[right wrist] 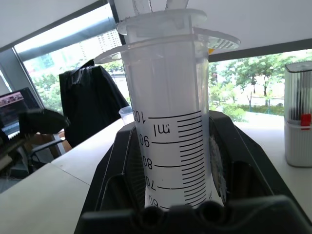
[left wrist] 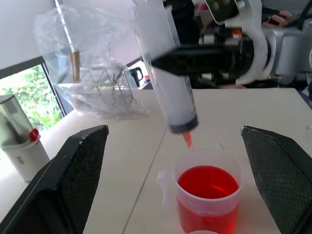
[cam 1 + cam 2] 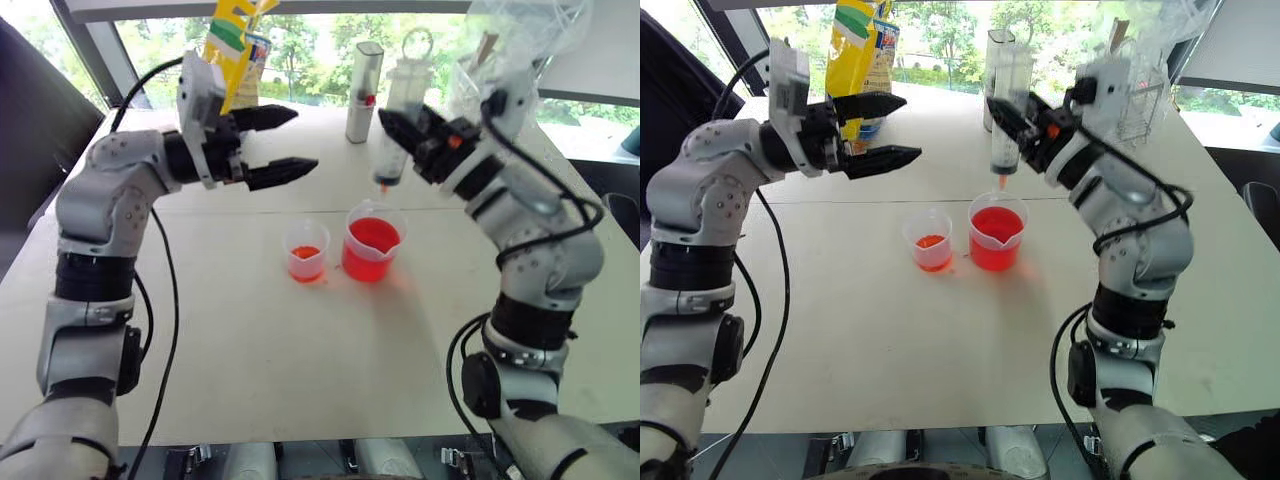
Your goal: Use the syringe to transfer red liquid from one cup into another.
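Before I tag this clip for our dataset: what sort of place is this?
Probably an office or lab room used for testing: a plain white table beside large windows, a monitor, and a jacket hung over a chair.

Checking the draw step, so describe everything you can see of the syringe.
The syringe is a large clear plastic barrel with black graduation marks and a ring-ended plunger. The right gripper is shut on the barrel and holds it upright, tip down. Its red-stained tip hangs just above the red liquid in the larger beaker, not touching it. The barrel looks empty.
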You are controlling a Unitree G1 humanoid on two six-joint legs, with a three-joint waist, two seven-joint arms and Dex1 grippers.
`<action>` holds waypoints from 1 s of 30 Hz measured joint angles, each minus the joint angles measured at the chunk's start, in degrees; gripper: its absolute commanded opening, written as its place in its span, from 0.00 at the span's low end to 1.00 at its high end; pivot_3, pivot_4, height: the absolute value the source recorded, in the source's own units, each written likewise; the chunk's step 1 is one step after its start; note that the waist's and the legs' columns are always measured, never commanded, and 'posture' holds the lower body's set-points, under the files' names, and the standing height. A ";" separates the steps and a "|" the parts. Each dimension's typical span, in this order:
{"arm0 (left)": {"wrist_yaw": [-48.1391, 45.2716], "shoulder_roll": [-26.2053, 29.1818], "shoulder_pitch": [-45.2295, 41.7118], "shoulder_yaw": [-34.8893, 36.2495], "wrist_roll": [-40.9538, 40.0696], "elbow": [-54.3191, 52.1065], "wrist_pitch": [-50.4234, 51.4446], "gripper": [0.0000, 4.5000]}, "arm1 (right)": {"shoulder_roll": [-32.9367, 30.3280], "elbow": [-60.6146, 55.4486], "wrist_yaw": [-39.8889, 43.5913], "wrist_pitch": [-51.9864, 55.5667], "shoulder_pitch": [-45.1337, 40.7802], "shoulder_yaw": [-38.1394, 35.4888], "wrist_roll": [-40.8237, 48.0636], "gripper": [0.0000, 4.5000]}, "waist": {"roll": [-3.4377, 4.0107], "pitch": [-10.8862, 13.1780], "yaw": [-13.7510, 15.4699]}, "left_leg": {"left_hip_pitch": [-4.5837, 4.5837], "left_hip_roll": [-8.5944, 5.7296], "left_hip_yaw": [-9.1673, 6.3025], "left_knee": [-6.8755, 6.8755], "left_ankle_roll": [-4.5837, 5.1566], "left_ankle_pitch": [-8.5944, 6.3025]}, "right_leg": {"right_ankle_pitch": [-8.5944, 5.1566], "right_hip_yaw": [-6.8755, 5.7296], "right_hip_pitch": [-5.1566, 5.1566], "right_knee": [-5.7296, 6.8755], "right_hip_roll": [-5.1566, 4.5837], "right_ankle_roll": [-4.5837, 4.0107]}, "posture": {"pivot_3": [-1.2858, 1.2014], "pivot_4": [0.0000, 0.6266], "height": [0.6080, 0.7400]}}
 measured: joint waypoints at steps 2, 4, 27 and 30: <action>-0.47 -1.21 -2.15 -0.04 0.02 1.94 0.04 1.00 | 1.13 0.02 0.16 -5.59 4.92 2.57 -1.02 0.30 | 0.00 0.00 -0.05 | 0.00 0.01 -0.02 -0.01 0.00 0.00 | 0.00 -0.01 -0.01 0.02 0.03 0.00 | 0.52 0.24 1.00; -1.07 -2.20 -3.77 -0.06 -0.07 3.16 0.40 1.00 | 1.67 0.21 0.41 -11.05 8.71 5.53 -2.76 0.30 | 0.00 0.00 -0.34 | 0.03 0.02 -0.03 -0.01 0.00 0.00 | 0.00 0.00 -0.02 0.05 0.07 0.00 | 0.52 0.24 1.00; -0.03 -15.83 -12.58 -4.19 9.27 20.30 -2.93 1.00 | 0.75 7.14 0.78 -32.06 16.62 14.42 -9.33 0.30 | 0.00 0.00 -0.31 | 0.14 0.01 -0.03 0.04 -0.05 0.04 | 0.00 0.04 0.08 0.08 0.12 0.01 | 0.52 0.24 1.00; -0.85 -16.18 -12.58 -4.43 9.40 20.65 -2.90 1.00 | 0.57 7.14 0.71 -32.08 16.62 14.67 -9.52 0.30 | 0.00 0.00 -0.27 | 0.13 0.01 -0.04 0.03 -0.05 0.04 | 0.00 0.03 0.08 0.08 0.12 0.01 | 0.52 0.24 1.00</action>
